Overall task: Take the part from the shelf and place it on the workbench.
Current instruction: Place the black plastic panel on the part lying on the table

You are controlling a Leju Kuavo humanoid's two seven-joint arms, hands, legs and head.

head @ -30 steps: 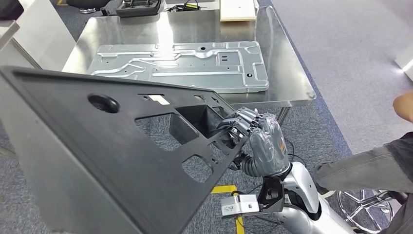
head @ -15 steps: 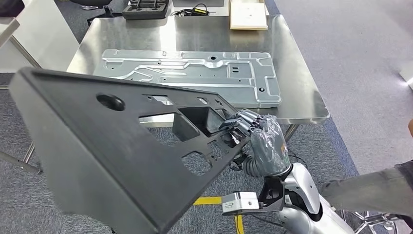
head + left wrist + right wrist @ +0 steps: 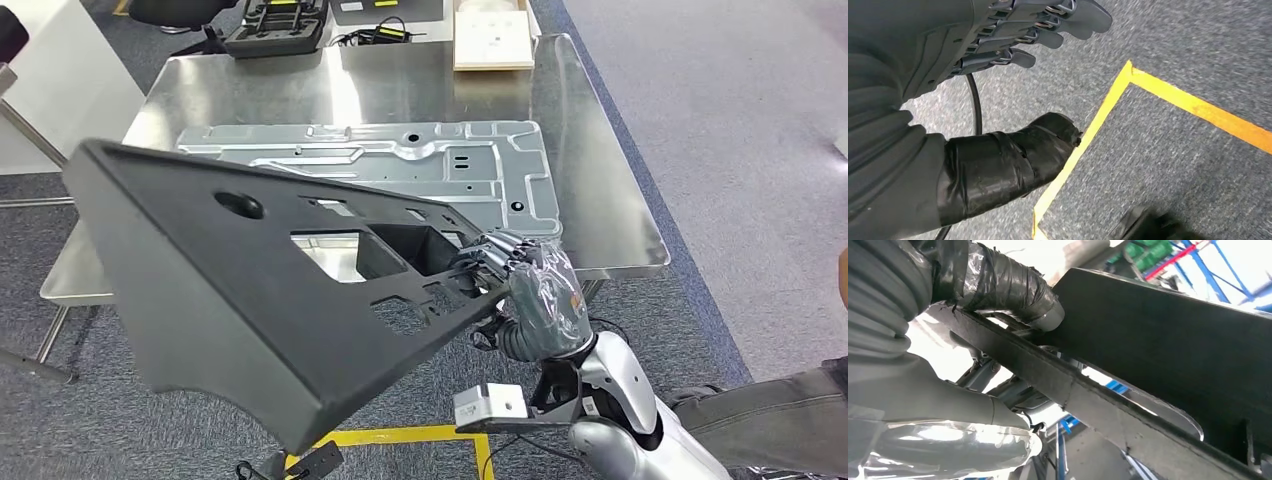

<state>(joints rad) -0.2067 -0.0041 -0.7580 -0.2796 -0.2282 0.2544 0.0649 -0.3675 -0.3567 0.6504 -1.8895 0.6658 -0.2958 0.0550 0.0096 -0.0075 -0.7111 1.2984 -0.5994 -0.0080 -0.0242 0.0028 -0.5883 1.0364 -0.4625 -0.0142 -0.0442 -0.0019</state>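
The steel table (image 3: 600, 200) carries a flat grey metal panel (image 3: 400, 165). In front of the table, the black part (image 3: 250, 290) hangs tilted, gripped at its edge by the right hand (image 3: 525, 285). The left hand (image 3: 1013, 40) holds nothing, fingers apart.

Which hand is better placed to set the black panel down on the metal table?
The right hand: it already grips the black panel's edge near the metal table. The left hand hangs over the floor, holding nothing.
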